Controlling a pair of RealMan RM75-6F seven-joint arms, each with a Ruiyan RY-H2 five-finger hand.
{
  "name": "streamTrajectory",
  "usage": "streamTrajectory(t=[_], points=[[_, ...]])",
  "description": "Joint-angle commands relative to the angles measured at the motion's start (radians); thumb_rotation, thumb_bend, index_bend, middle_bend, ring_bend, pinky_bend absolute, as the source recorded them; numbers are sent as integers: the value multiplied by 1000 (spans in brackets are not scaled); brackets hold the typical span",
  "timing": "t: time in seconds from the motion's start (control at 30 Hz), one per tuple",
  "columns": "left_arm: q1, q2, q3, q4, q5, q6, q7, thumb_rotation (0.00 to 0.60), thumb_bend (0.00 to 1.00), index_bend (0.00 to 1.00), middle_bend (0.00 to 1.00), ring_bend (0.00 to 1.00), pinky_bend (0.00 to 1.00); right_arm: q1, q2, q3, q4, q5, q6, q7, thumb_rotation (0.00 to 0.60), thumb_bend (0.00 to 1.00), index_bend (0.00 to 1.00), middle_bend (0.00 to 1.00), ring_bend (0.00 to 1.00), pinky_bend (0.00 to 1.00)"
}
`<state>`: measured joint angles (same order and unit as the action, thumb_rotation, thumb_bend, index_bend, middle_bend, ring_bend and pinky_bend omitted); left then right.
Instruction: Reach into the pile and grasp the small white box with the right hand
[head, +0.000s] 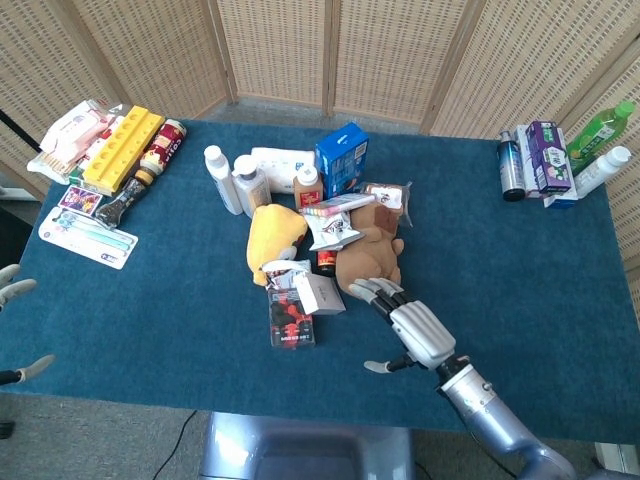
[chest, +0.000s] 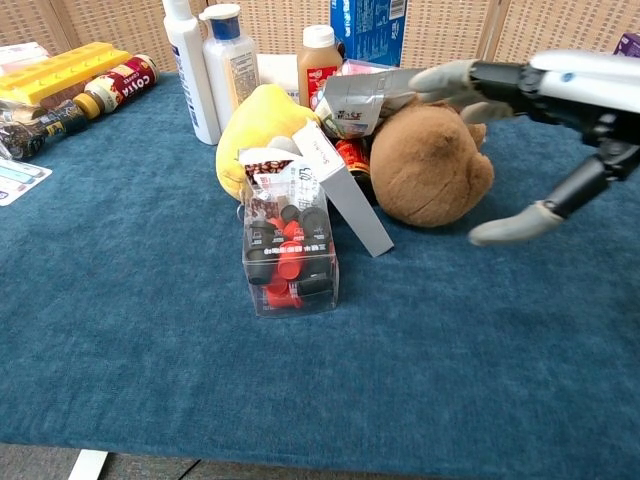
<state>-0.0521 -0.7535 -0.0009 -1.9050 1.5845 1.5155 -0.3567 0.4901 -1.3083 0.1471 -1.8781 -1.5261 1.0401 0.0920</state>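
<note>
The small white box (head: 320, 293) (chest: 345, 198) leans tilted at the front of the pile, against a clear case of red and black items (head: 291, 319) (chest: 289, 258) and beside a brown plush toy (head: 370, 262) (chest: 430, 165). My right hand (head: 408, 328) (chest: 540, 110) hovers open with fingers spread, just right of the box and over the front of the plush, holding nothing. Only the fingertips (head: 8, 290) of my left hand show at the left edge of the head view, apart and empty.
The pile also holds a yellow plush (head: 272, 233), white bottles (head: 222, 180), a blue box (head: 342, 158) and snack packets (head: 332, 228). More packages lie at the far left (head: 120, 148), and bottles stand at the far right (head: 545, 158).
</note>
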Motion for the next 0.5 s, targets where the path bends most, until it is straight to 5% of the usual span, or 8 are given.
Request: streamTrajectory(t=[0.03,0.5], points=[[-2,-1,0,1,-1,-3,0,600,0,182,0,0,0,39,-41,28,28,40,-32,-31,600,0,0,0,0,0],[-11,-6,-3,3,-20,-26,7,600,0,182,0,0,0,189,-146,104,156,155,-123,-119,600,0,0,0,0,0]])
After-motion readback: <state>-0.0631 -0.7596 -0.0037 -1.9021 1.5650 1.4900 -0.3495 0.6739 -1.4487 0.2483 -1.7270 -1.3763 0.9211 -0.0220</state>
